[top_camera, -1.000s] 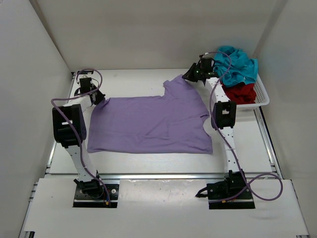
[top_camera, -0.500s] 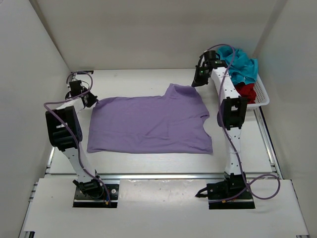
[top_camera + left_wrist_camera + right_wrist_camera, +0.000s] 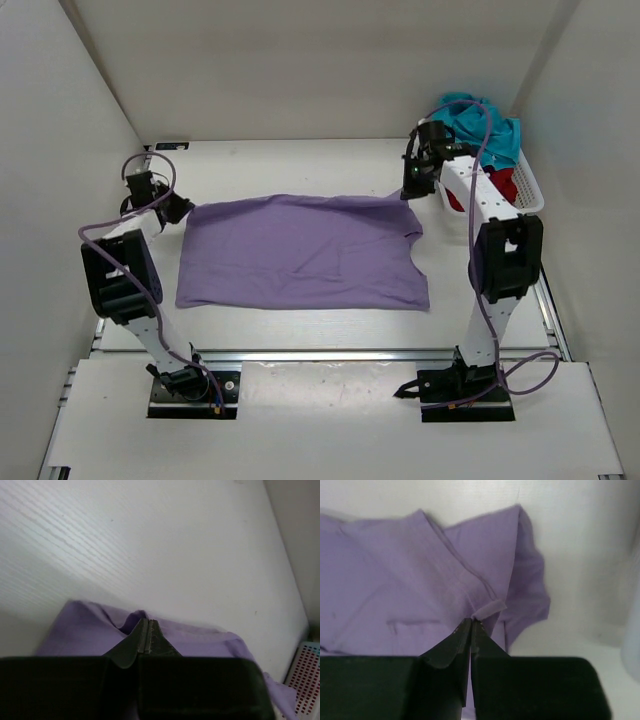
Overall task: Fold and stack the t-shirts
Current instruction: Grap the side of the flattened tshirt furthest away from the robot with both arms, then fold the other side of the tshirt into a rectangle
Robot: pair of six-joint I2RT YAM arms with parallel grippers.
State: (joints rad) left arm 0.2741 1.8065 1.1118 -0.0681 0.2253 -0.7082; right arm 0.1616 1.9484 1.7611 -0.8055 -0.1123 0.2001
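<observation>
Left claw (image 3: 146, 630) pinched tight on far-left corner of purple shirt (image 3: 300, 250). Right claw (image 3: 471, 625) clamped on far-right corner, at fold of hem. Shirt lies spread on the table, far edge lifted between my arms. Teal shirt (image 3: 482, 125) and red shirt (image 3: 503, 185) heaped in basket (image 3: 531, 196), far right.

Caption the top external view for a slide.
Left gripper and right gripper pinch the lavender t-shirt at opposite far corners.

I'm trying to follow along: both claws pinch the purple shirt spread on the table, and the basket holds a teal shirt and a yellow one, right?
Not quite. The basket holds the teal shirt and a dark red shirt, not a yellow one; the top view shows it. The left gripper and right gripper do pinch the purple shirt spread on the table.
</observation>
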